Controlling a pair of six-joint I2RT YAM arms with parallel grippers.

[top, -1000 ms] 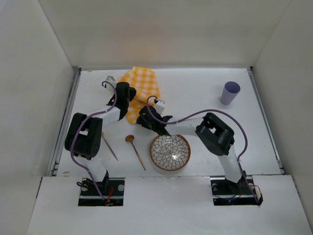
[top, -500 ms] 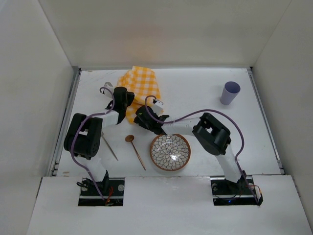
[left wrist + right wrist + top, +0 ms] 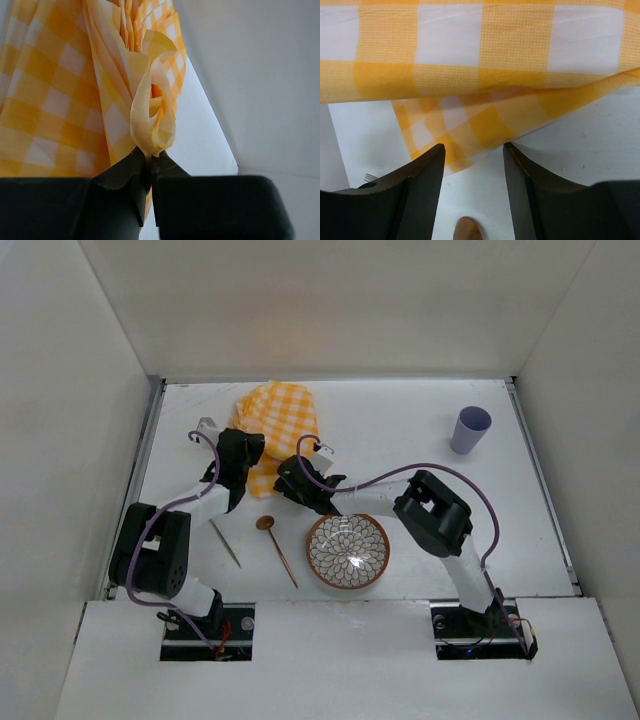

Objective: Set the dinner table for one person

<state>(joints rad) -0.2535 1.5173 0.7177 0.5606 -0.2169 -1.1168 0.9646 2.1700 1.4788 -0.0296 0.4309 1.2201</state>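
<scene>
**Left pincer pinches the cloth**

The white tabletop (image 3: 400, 420) fills the middle of the top view, with both arms at its 6 o'clock edge. The checked cloth (image 3: 280, 408) lies toward 11 o'clock. The left pincer (image 3: 149, 159) is squeezed tight on a bunched fold of the cloth. The right pincer (image 3: 473, 150) has its fingers apart, right at the cloth's edge. A bowl (image 3: 348, 550) sits near 6 o'clock, with a spoon (image 3: 280, 550) at its 9 o'clock. A cup (image 3: 470, 429) stands at 2 o'clock.
</scene>
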